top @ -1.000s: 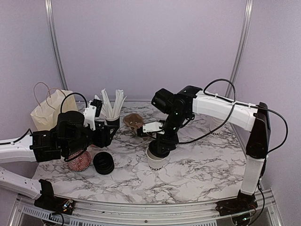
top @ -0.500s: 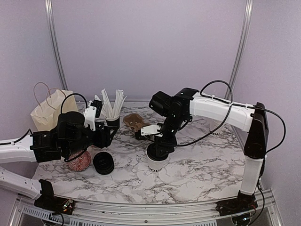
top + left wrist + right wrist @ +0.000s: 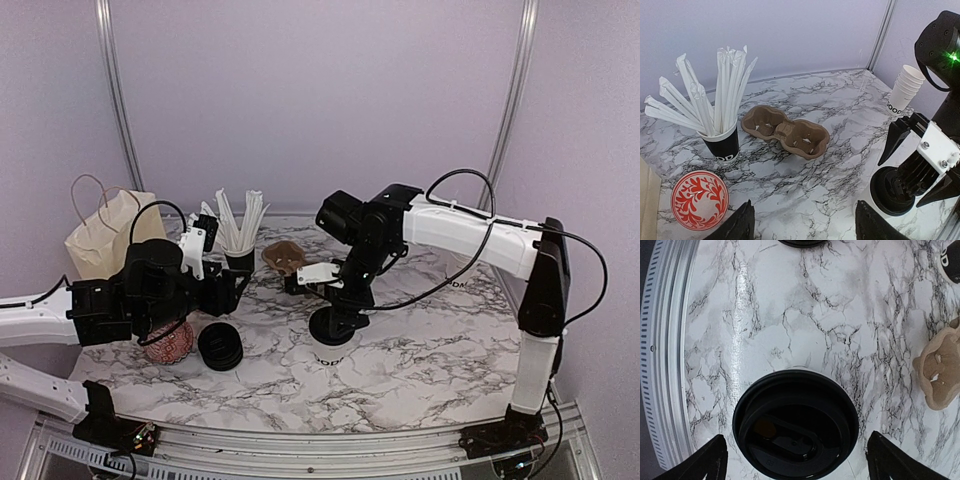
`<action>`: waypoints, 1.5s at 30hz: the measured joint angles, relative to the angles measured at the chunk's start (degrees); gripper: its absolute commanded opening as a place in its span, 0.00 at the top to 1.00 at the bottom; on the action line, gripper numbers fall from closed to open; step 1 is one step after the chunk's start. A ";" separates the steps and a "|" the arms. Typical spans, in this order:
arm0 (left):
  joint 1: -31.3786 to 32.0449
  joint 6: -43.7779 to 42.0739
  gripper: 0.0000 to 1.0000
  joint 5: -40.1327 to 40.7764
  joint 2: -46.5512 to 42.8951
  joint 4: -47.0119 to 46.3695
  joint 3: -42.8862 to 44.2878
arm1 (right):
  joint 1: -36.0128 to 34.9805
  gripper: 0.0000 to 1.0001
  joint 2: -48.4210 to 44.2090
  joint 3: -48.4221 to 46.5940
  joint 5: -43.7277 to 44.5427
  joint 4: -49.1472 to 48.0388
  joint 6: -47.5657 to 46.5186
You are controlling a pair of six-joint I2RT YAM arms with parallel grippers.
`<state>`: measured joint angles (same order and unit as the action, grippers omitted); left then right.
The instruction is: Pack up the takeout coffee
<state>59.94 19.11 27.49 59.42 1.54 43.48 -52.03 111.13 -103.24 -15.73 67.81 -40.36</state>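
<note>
One takeout coffee cup (image 3: 327, 352), white with a black lid (image 3: 796, 422), stands on the marble table near the middle. My right gripper (image 3: 335, 318) hangs straight above it and is open. Its fingertips (image 3: 710, 462) sit on either side of the lid, clear of the rim. In the left wrist view the same cup (image 3: 895, 192) shows at the right under the right gripper (image 3: 915, 170). My left gripper (image 3: 805, 225) is open over bare marble at the left (image 3: 228, 288), with nothing between its fingers.
A brown cardboard cup carrier (image 3: 787, 131) lies at the back centre. Beside it stands a black cup of white sticks (image 3: 722, 142). A red-patterned bowl (image 3: 699, 199), a stack of black lids (image 3: 220, 347) and a paper bag (image 3: 100, 235) are at the left. Stacked white cups (image 3: 905, 87) stand at the right.
My right gripper's jaws have spread wide and let go of the lid, and the cup has shifted slightly toward the front. The left arm has barely moved.
</note>
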 measured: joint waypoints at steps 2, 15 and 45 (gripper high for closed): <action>0.00 1.09 0.31 -0.11 0.98 0.02 0.07 | 0.00 0.05 -0.15 -0.13 -0.33 -0.04 0.00; 0.00 20.06 0.51 -12.76 15.37 4.26 8.33 | 10.32 0.24 -15.02 13.77 -8.57 -10.97 7.67; -3.28 36.00 0.60 -33.24 27.56 -8.94 7.80 | 19.78 0.56 -9.33 31.76 -35.76 -25.16 21.05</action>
<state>56.66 55.11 -5.76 86.98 -7.40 51.29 -32.25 101.80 -71.48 -51.48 42.65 -19.31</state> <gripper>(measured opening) 0.419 0.440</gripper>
